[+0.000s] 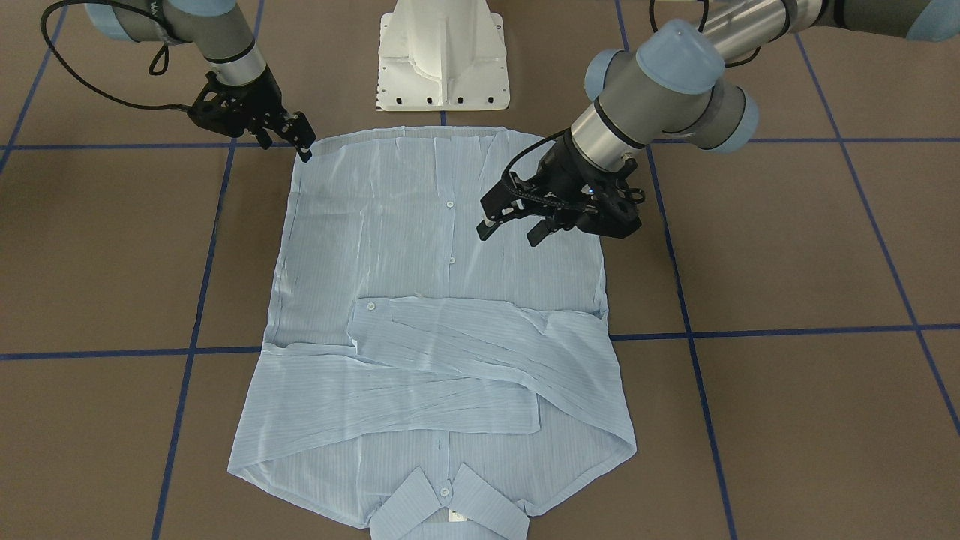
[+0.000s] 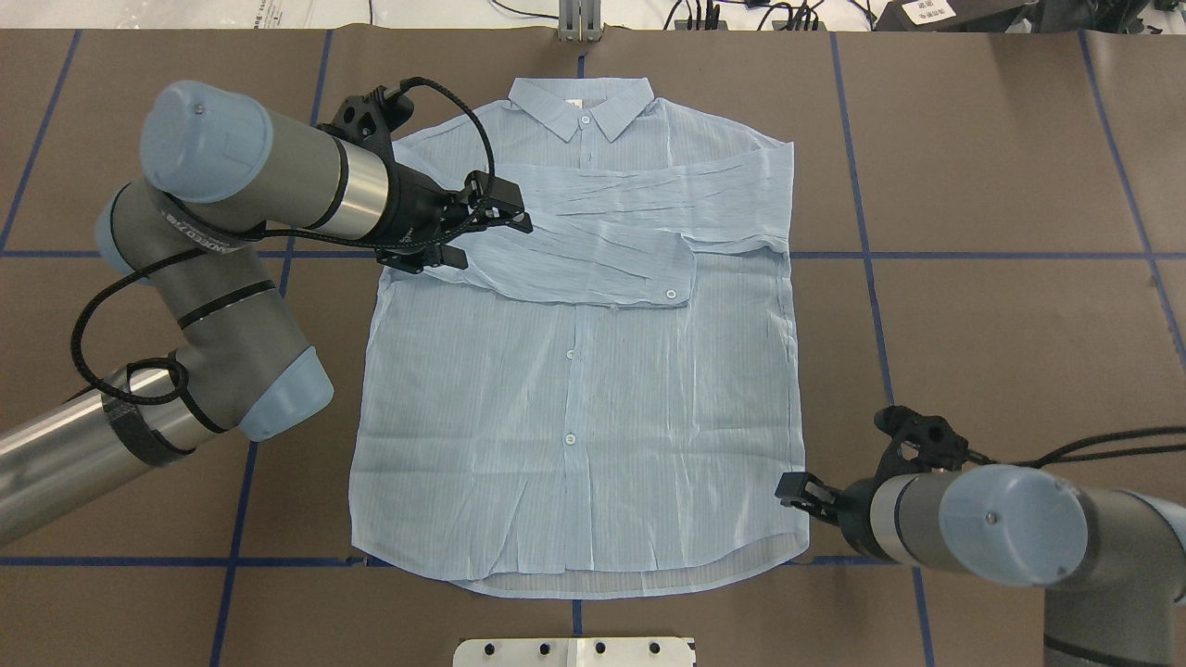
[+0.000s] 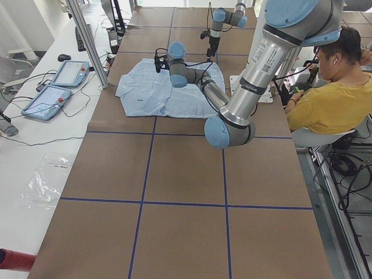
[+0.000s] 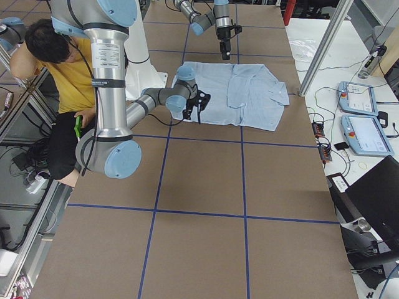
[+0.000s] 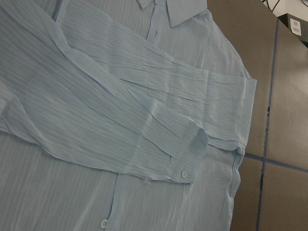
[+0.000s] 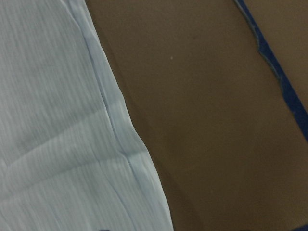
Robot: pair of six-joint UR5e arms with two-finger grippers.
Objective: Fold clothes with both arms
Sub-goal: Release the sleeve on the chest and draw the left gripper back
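Observation:
The pale blue striped shirt (image 2: 574, 389) lies flat and buttoned-side up on the brown table, collar (image 2: 582, 104) at the far end and both sleeves folded across the chest (image 1: 450, 352). My left gripper (image 2: 486, 236) hovers open and empty over the shirt's side near the sleeve fold; it also shows in the front-facing view (image 1: 510, 229). The left wrist view looks down on the crossed sleeves and a cuff button (image 5: 183, 173). My right gripper (image 1: 287, 146) stands open at the hem corner (image 2: 797, 547). Its wrist view shows only the shirt's edge (image 6: 115, 130) lying flat on the table.
The white pedestal base (image 1: 442, 60) stands just behind the hem. Blue tape lines (image 1: 750, 330) cross the brown table. A seated person in yellow (image 3: 337, 99) is beside the robot. Two tablets (image 4: 361, 118) and cables lie on the white side bench.

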